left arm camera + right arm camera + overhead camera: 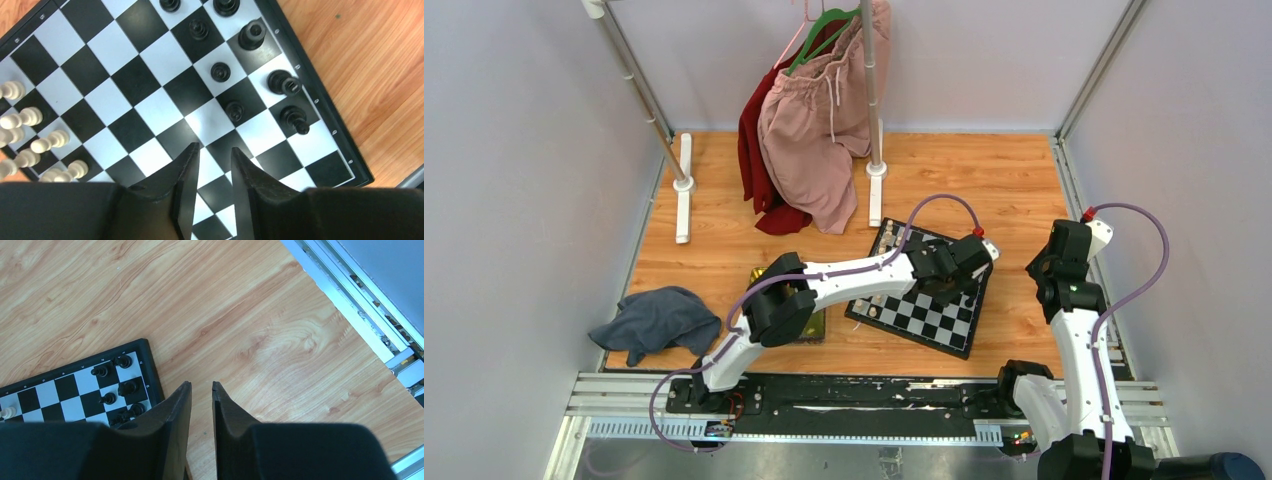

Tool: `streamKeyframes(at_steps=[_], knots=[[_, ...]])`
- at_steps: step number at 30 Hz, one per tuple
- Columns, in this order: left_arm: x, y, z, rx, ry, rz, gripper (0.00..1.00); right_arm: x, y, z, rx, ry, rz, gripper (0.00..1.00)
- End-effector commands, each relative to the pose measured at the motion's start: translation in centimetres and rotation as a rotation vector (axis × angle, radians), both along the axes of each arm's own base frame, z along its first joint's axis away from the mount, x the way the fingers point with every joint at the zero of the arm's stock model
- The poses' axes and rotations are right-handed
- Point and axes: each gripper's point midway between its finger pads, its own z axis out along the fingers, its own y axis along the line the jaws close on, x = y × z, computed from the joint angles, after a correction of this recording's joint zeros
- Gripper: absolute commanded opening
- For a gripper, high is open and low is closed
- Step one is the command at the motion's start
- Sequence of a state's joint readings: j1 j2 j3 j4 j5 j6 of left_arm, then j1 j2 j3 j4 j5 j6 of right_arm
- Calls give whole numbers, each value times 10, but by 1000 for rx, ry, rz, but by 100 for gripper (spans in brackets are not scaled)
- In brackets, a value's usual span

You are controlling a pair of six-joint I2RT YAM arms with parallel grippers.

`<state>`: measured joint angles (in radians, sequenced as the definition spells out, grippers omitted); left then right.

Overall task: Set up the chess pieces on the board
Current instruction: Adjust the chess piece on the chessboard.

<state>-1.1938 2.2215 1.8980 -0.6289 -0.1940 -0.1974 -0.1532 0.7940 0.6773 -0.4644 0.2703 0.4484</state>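
The board [135, 80] lies under my left gripper [215, 149], which is open and holds nothing. Its tips hang over squares near the board's right side. Several black chess pieces [234, 111] stand on the two outer rows by the right edge, the nearest just beyond the tips. All of them [294, 119] stand upright. Cream-white pieces [30, 117] crowd the left edge. My right gripper [201, 384] hovers over bare wood beside the board's corner [145, 347], its jaws slightly apart and empty. In the top view the left arm reaches across the board [929, 322].
A yellow-green tray [816, 325] sits left of the board, mostly under the left arm. A grey cloth [656, 320] lies at the near left. A rack with pink and red garments [819, 150] stands at the back. A metal rail [360, 305] bounds the table's right side.
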Motion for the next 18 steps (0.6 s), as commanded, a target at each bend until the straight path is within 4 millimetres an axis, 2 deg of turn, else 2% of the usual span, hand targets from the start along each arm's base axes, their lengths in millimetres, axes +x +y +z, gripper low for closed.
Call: streamKeyframes(at_steps=[1,6,10,18], knots=[[-2,7,10,-4,-29,4,29,-1,-5,4,-7,-12,-14,26],[-3,9,-3,14,-19,4,9,-2,-5,3,-9,-11,-12,26],[-2,4,-10,20,-14,-7,0,-2,-4,3,-12,-8,-10,26],[-3,-7,-18,12,5,-27,0,-3,-5,0,-13,-4,-12,26]])
